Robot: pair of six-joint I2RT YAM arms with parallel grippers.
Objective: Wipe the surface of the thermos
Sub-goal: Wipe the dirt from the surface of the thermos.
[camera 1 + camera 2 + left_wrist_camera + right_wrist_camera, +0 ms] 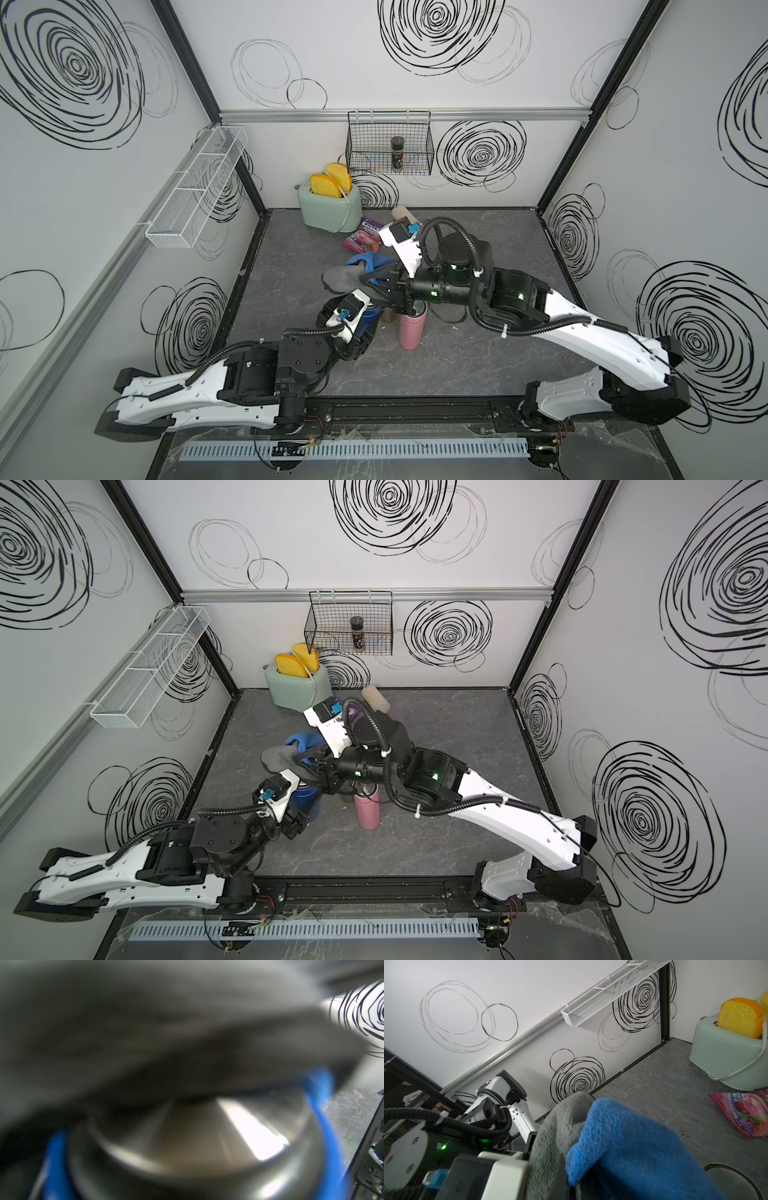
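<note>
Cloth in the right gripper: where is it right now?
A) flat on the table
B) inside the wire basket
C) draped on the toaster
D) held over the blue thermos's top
D: the right gripper holds the cloth above the blue thermos, and the left wrist view shows it looming over the steel lid.

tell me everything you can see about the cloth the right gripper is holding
The cloth looks like fluffy microfibre, part grey and part blue. It is bunched and folded rather than spread flat. The shut right gripper pinches it and holds it off the table. Its grey part hangs over the steel lid of the blue thermos. The left wrist view is too blurred to show whether the cloth actually touches the lid.
</note>
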